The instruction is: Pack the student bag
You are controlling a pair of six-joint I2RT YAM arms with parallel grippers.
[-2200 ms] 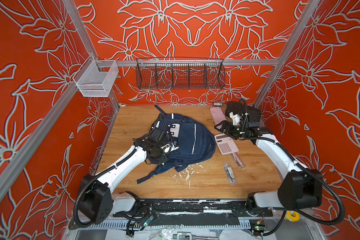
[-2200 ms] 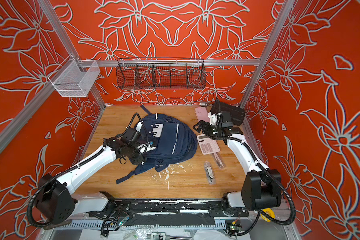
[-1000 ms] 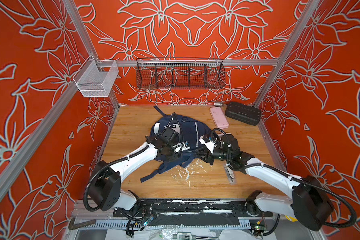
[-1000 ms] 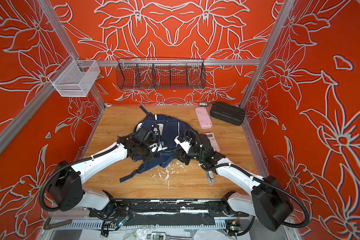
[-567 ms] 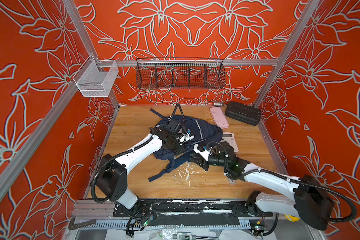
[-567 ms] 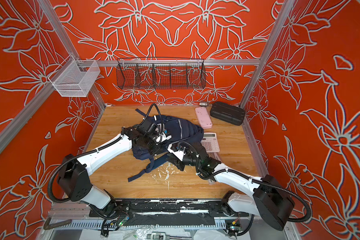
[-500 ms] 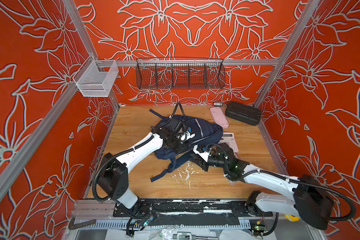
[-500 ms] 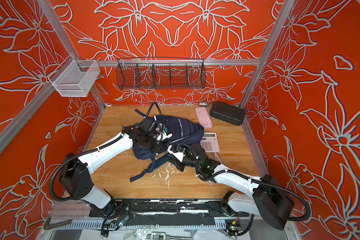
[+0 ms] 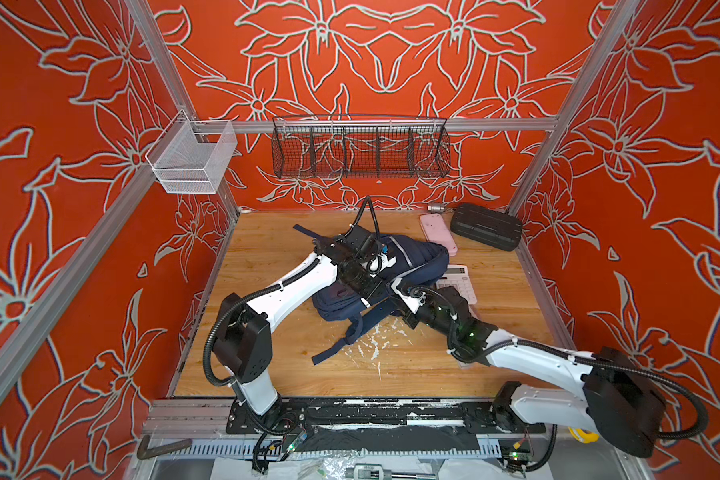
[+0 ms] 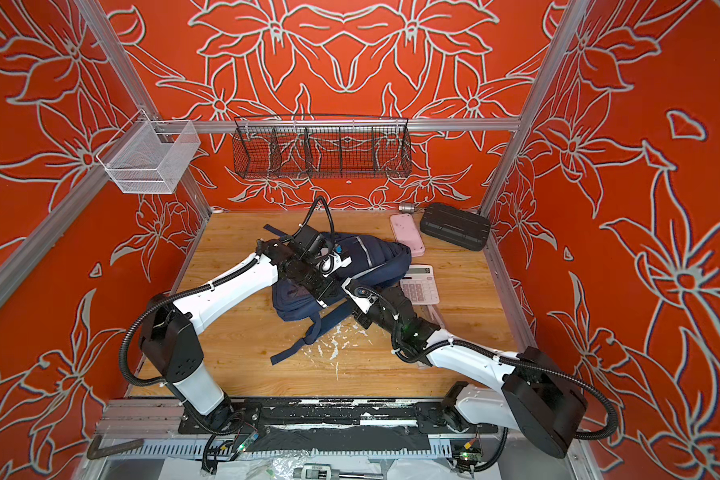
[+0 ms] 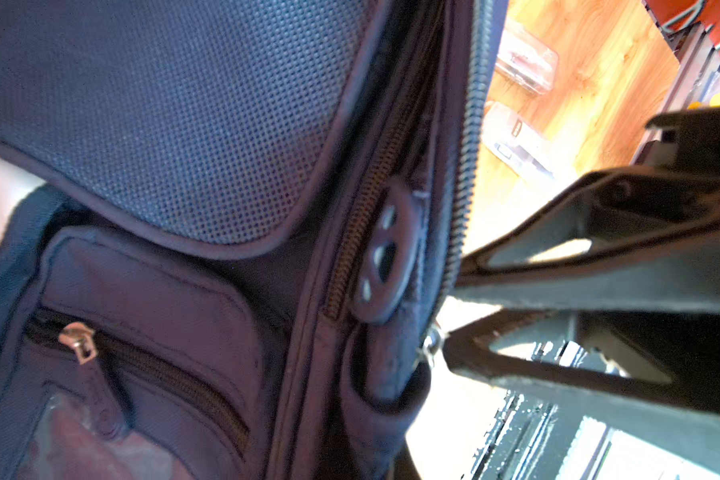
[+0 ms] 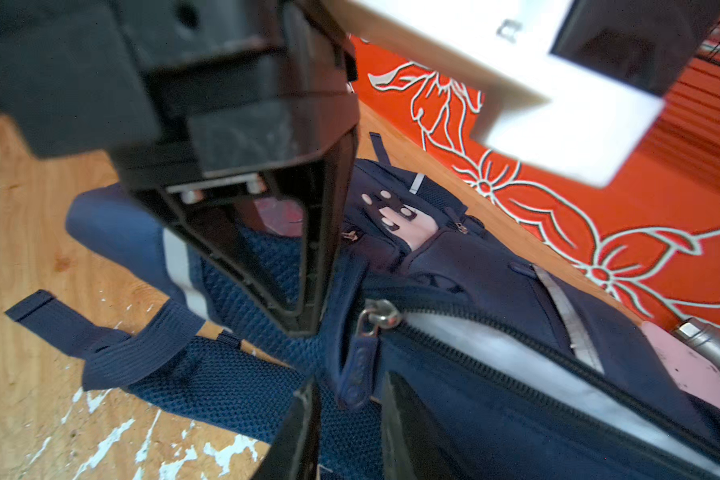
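The navy student bag (image 9: 416,257) (image 10: 375,253) lies bunched in the middle of the wooden floor, straps trailing toward the front. My left gripper (image 9: 375,291) (image 10: 325,295) is shut on the bag's fabric edge beside the main zip; in the right wrist view its black fingers meet at that edge (image 12: 304,326). My right gripper (image 9: 393,291) (image 12: 350,380) stands narrowly open just in front of it. The navy zipper pull (image 12: 360,370) hangs between its fingertips, below the metal slider (image 12: 377,316). In the left wrist view the bag (image 11: 184,124) fills the frame, and the right gripper (image 11: 449,320) points at the zip.
A white calculator (image 9: 458,282) lies against the bag's right side. A pink case (image 9: 437,232), a black ribbed case (image 9: 485,226) and a small metal cylinder (image 9: 435,207) sit at the back right. A black wire basket (image 9: 360,151) and a white mesh basket (image 9: 192,160) hang on the walls.
The left gripper has dragged the bag back and to the right, against the calculator. The right gripper has moved in to the zip, and its jaws have narrowed slightly.
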